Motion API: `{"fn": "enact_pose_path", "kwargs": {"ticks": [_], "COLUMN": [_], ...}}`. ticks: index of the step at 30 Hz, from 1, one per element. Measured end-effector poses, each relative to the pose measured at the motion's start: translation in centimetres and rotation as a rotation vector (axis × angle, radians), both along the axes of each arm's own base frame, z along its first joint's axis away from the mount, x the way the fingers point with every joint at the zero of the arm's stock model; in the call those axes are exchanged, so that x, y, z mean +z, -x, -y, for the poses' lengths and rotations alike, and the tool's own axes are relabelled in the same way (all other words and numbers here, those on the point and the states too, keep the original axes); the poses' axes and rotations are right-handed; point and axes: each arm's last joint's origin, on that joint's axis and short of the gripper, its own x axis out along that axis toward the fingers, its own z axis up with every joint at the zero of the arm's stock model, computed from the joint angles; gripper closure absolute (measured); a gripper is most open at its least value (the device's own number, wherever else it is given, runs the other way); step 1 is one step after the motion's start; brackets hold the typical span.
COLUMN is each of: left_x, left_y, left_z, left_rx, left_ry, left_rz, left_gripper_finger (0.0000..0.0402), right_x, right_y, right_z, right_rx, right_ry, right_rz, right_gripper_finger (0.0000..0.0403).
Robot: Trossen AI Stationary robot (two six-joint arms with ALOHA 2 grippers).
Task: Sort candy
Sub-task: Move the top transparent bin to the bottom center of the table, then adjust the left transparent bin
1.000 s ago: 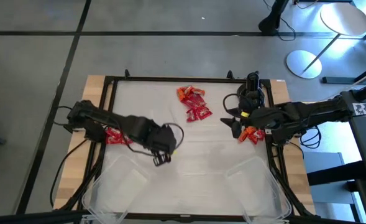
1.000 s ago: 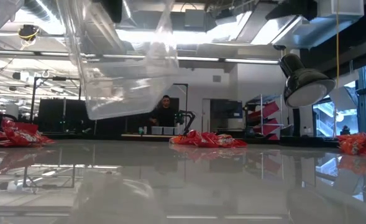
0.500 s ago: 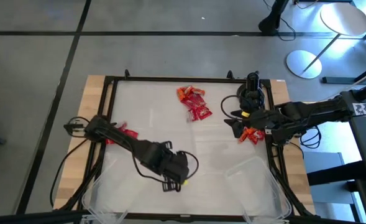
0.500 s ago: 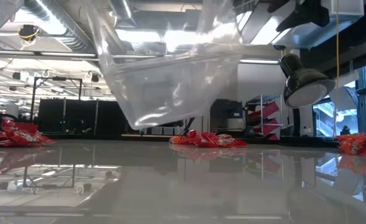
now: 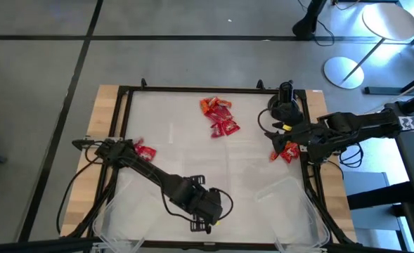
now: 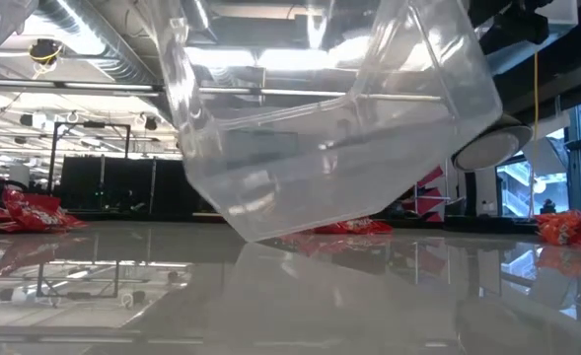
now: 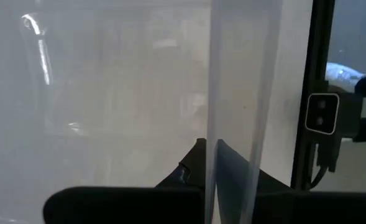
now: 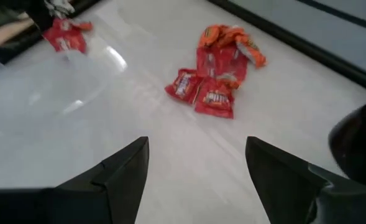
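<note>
Left edge of table: small red candy pile (image 5: 143,150) sitting by the frame, already apart from the rest, looks like one sorted group or a leftover

Left gripper (image 5: 205,223) is at the near-middle of the table, fingers pinched fully together on the thin wall of a clear bin (image 6: 329,128); wrist view shows the plastic wall (image 7: 232,93) running straight between the fingers. Bin hangs tilted, one corner low near the table top, seemingly clear of it. My read: bin is being carried into place as a drop target

Centre far side: main mixed candy heap (image 5: 218,117), orange pieces on red packets, untouched

Right gripper (image 5: 276,136) hovers just left of the right-edge candy pile (image 5: 286,152), fingers spread wide, holding nothing, pointed at the centre heap (image 8: 215,74). Likely staged for a pick once the bin is set
</note>
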Motion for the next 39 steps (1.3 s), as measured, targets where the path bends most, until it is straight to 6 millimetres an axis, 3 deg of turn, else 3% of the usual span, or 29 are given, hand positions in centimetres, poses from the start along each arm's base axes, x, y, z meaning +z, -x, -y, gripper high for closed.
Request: {"fn": "enact_pose_path", "kwargs": {"ticks": [7,11,16,24,34,39], "left_x": [-0.9,-2.2,-2.4,-2.4,-2.4,-0.4], "left_y": [-0.5,-0.5,-0.1,-0.2,-0.5,0.1], "left_z": [1.9,2.8,3.3,4.1,3.7,3.3], "left_rx": [-0.020,-0.039,-0.117,-0.064,-0.005,0.019], "left_ry": [0.032,0.038,0.025,0.154,0.159,0.191], "left_rz": [0.055,0.026,-0.002,-0.012,-0.005,0.034], "left_gripper_finger": [0.0398,0.0398,0.0393,0.0328,0.0229,0.0197], "right_x": [0.4,0.6,0.7,0.7,0.7,0.7], "right_y": [1.3,1.9,2.2,2.3,2.3,2.2], "right_z": [0.4,0.5,0.6,0.6,0.6,0.5], "right_rx": [-0.003,-0.003,0.004,0.013,0.026,0.034], "right_ry": [0.018,0.018,0.038,0.050,0.042,0.012], "right_rz": [0.014,0.025,0.022,0.020,0.019,0.022], "right_gripper_finger": [0.0139,0.0139,0.0139,0.0139,0.0139,0.0139]}}
